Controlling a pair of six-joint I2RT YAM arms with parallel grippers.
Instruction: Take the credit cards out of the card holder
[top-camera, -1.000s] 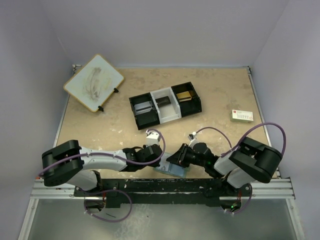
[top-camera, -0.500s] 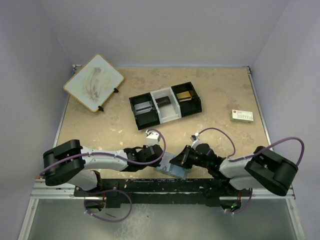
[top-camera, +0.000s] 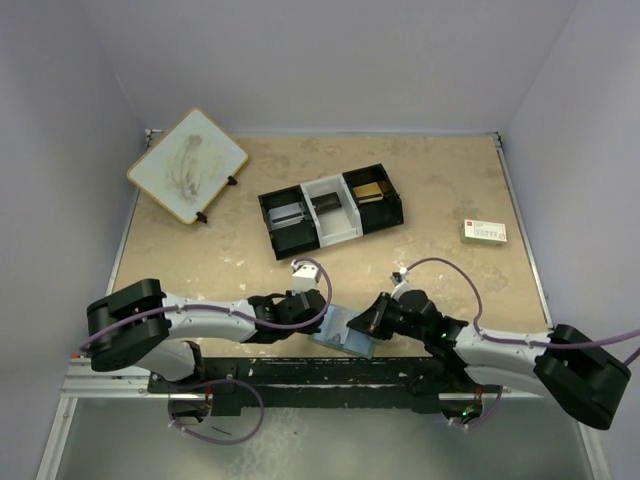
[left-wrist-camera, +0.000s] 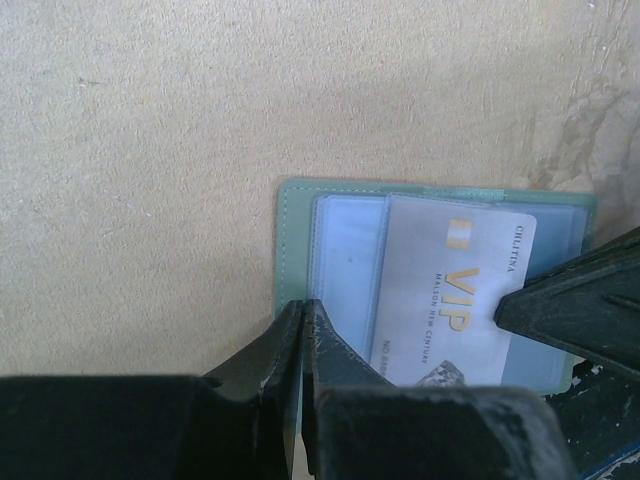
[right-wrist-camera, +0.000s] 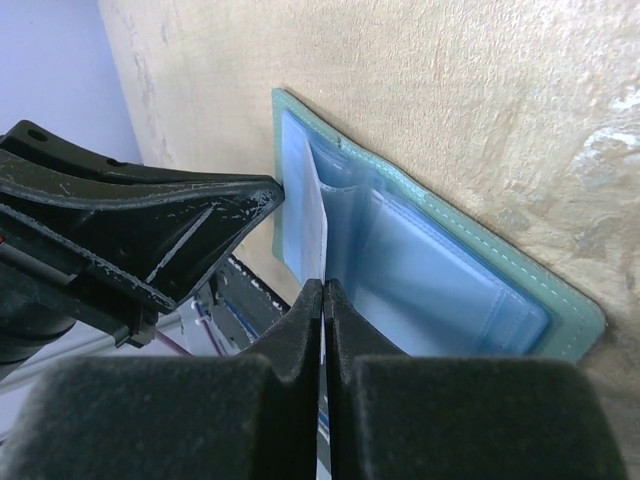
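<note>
The grey-green card holder (top-camera: 338, 343) lies open at the table's near edge, its pale-blue pockets (right-wrist-camera: 470, 285) facing up. A pale bluish-grey credit card (left-wrist-camera: 450, 290) marked VIP sticks partway out of a pocket and is seen edge-on (right-wrist-camera: 316, 225) in the right wrist view. My right gripper (right-wrist-camera: 323, 288) is shut on that card's edge (top-camera: 366, 322). My left gripper (left-wrist-camera: 303, 308) is shut, its tips resting on the holder's left border (left-wrist-camera: 296, 230), beside the card (top-camera: 320, 320). An orange-gold card (top-camera: 371, 190) lies in the tray's right compartment.
A black-and-white three-compartment tray (top-camera: 330, 230) stands mid-table. A tilted white board (top-camera: 187, 165) is at the back left and a small white printed box (top-camera: 484, 232) at the right. The black rail (top-camera: 300, 372) runs just in front of the holder.
My right gripper has closed on the bluish-grey card, and the right arm's elbow has swung out and down to the right. The left gripper has stayed on the holder.
</note>
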